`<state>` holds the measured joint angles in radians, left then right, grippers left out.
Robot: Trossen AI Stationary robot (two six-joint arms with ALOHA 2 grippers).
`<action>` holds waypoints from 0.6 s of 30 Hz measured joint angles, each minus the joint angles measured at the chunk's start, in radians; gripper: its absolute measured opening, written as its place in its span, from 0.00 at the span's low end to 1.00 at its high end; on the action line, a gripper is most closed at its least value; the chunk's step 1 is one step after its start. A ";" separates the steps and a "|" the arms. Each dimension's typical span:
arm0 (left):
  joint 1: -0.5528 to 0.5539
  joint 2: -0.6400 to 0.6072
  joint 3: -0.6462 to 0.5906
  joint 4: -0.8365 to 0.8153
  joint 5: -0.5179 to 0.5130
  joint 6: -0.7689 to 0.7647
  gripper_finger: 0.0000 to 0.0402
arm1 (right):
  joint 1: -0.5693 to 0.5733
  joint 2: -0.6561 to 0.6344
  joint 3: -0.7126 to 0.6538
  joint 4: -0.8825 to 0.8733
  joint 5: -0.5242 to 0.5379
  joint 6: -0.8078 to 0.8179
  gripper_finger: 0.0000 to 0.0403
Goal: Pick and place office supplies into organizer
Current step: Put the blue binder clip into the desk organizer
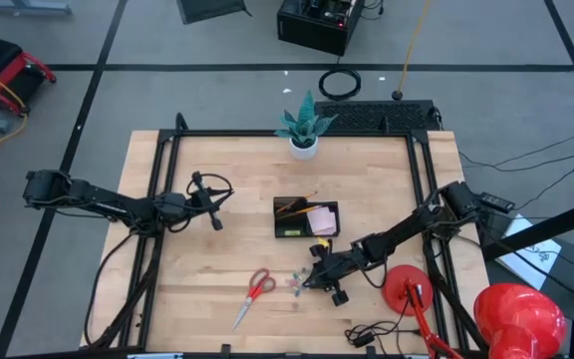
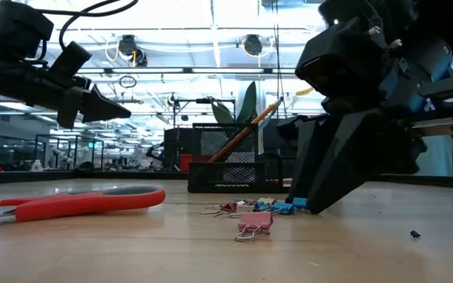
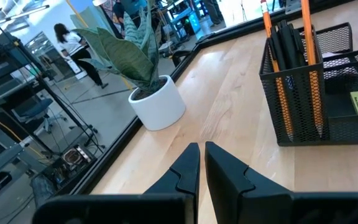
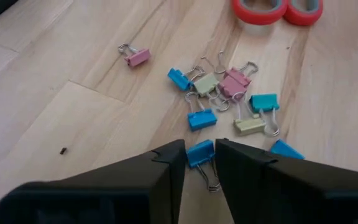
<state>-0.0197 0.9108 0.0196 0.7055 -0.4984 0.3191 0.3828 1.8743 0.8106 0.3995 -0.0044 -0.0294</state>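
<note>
Right wrist view, right end effector angled down, pinching blue binder clip, left end effector closed.

right gripper lowered, left gripper closed

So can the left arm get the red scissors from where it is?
Probably yes. The left gripper hangs over bare wood with its fingers shut, and nothing lies between it and the red scissors. The right gripper is busy closing on a blue clip, off to the side.
</note>
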 joint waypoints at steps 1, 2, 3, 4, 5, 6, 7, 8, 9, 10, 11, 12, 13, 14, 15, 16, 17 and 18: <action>0.000 0.000 0.000 0.000 0.000 0.000 0.08 | 0.000 -0.003 0.000 0.008 0.002 -0.009 0.18; 0.000 0.000 0.000 0.000 0.000 0.000 0.08 | 0.000 -0.008 0.000 0.008 0.008 -0.019 0.17; 0.000 0.000 0.000 0.000 0.000 0.000 0.08 | -0.002 -0.013 -0.001 0.010 0.010 -0.025 0.17; 0.000 0.000 0.000 0.000 0.000 0.000 0.08 | -0.002 -0.021 -0.001 0.011 0.013 -0.031 0.16; 0.000 0.000 0.000 0.000 0.000 0.000 0.08 | -0.002 -0.032 -0.001 0.012 0.018 -0.037 0.16; 0.000 0.000 0.000 0.000 0.000 0.000 0.08 | -0.002 -0.044 -0.001 0.018 0.019 -0.042 0.16; 0.000 0.000 0.000 0.000 0.000 0.000 0.08 | -0.002 -0.058 -0.001 0.025 0.024 -0.049 0.17; 0.000 0.000 0.000 0.000 0.000 0.000 0.08 | -0.001 -0.074 -0.001 0.027 0.038 -0.056 0.17; 0.000 0.000 0.000 0.001 0.000 0.000 0.08 | -0.001 -0.091 -0.001 0.029 0.062 -0.065 0.17; 0.000 0.000 0.000 0.002 0.000 0.000 0.08 | -0.001 -0.110 -0.001 0.035 0.088 -0.070 0.17; 0.000 0.000 0.000 0.002 0.000 0.000 0.08 | -0.001 -0.132 -0.001 0.038 0.113 -0.071 0.17; 0.000 0.000 0.000 0.002 0.000 0.000 0.08 | -0.002 -0.157 -0.001 0.039 0.136 -0.073 0.17; 0.000 0.000 0.000 0.002 0.000 -0.001 0.08 | -0.002 -0.182 -0.001 0.045 0.164 -0.073 0.17; 0.000 0.000 0.000 0.002 0.000 -0.001 0.08 | -0.002 -0.204 0.001 0.047 0.195 -0.079 0.17; 0.000 0.000 0.000 0.002 0.000 -0.004 0.08 | -0.002 -0.227 0.001 0.046 0.230 -0.092 0.17; 0.000 0.000 0.000 0.002 0.000 -0.006 0.08 | -0.002 -0.245 0.001 0.049 0.264 -0.105 0.17; 0.000 0.000 0.000 0.002 0.000 -0.007 0.08 | -0.003 -0.259 0.001 0.065 0.289 -0.119 0.17; 0.000 0.000 0.000 0.001 0.000 -0.009 0.08 | -0.007 -0.269 0.001 0.085 0.300 -0.136 0.17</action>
<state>-0.0200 0.9107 0.0196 0.7067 -0.4984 0.3101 0.3754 1.6057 0.8116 0.4844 0.2955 -0.1657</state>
